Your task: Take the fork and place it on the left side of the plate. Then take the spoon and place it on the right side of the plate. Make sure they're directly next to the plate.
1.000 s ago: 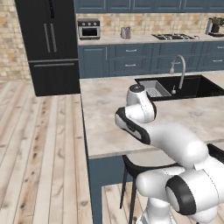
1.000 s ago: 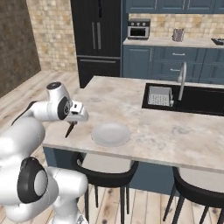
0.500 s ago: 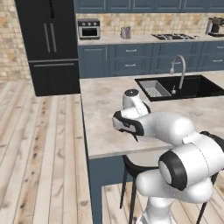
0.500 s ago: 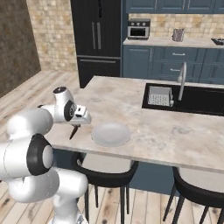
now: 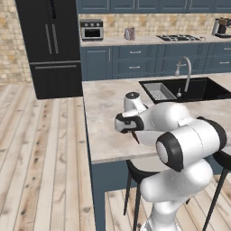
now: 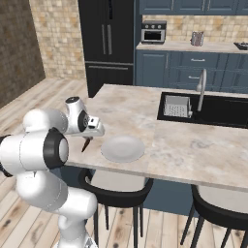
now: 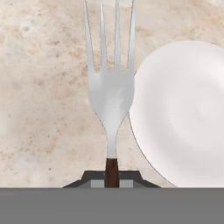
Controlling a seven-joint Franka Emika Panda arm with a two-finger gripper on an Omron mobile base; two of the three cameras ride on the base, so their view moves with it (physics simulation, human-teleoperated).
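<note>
the hand (image 7: pixel 112 177) pinches the fork (image 7: pixel 110 87) by its dark handle, tines pointing away, over the worktop (image 7: pixel 43 109) just beside the white plate (image 7: pixel 183 113).

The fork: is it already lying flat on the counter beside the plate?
No: the fork is held roughly level in the fingers, above the counter left of the plate.

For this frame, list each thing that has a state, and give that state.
gripper: shut on the fork's handle.
fork: held above the counter, tines pointing away from the hand, left of the plate in the hand view.
plate: lying flat on the counter, nothing on it.
counter: bears the plate.
</note>
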